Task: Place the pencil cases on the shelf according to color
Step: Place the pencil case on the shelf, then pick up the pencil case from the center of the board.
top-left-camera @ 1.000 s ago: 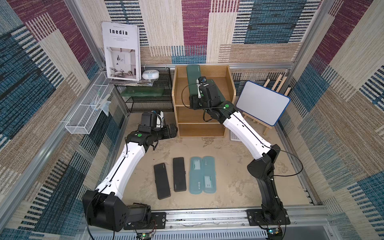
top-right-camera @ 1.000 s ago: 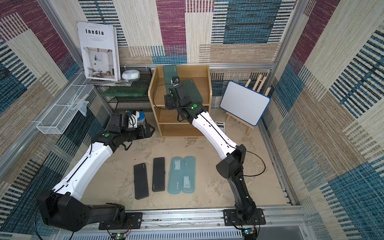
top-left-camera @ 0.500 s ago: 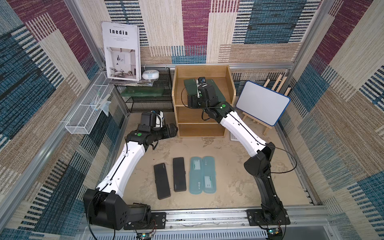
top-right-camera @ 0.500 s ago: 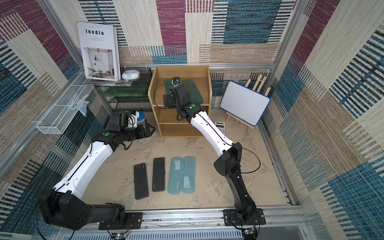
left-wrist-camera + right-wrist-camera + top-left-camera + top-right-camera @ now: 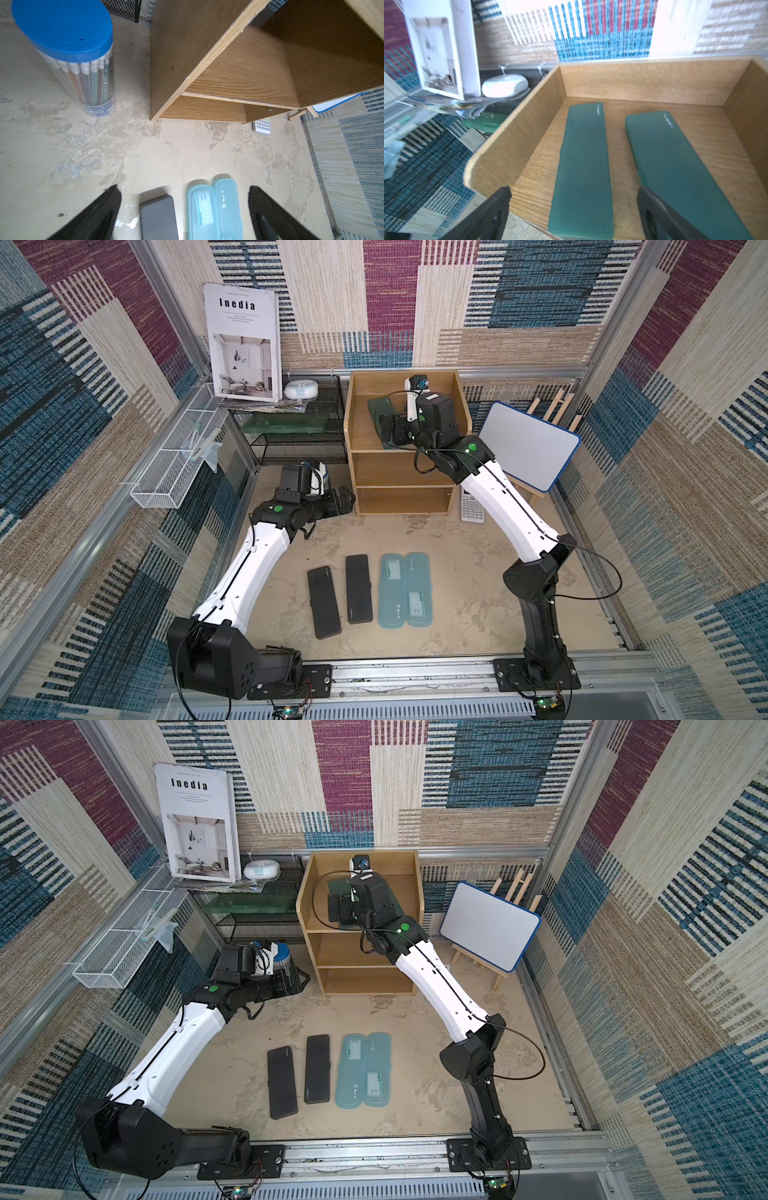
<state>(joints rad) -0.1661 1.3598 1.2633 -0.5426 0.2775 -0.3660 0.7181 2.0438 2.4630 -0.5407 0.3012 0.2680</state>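
Two dark green pencil cases (image 5: pixel 583 162) (image 5: pixel 675 166) lie flat side by side on the top tier of the wooden shelf (image 5: pixel 623 83). My right gripper (image 5: pixel 574 190) hovers open over that tier's front edge, above the near end of one green case (image 5: pixel 378 410), holding nothing. On the floor in front of the shelf (image 5: pixel 353 414) lie two black pencil cases (image 5: pixel 324 601) (image 5: pixel 358 588) and two teal ones (image 5: pixel 392 590) (image 5: pixel 417 589). My left gripper (image 5: pixel 184 188) is open and empty, low by the shelf's lower left corner.
A clear pencil tub with a blue lid (image 5: pixel 72 52) stands beside my left gripper (image 5: pixel 345 502). A calculator (image 5: pixel 472 508) lies at the shelf's right foot. A whiteboard on an easel (image 5: pixel 528 445) stands to the right, a black wire-mesh rack (image 5: pixel 299 435) to the left.
My right gripper opened and let go of the green case, which went from tilted up to lying flat on the top tier. The left arm stayed still.
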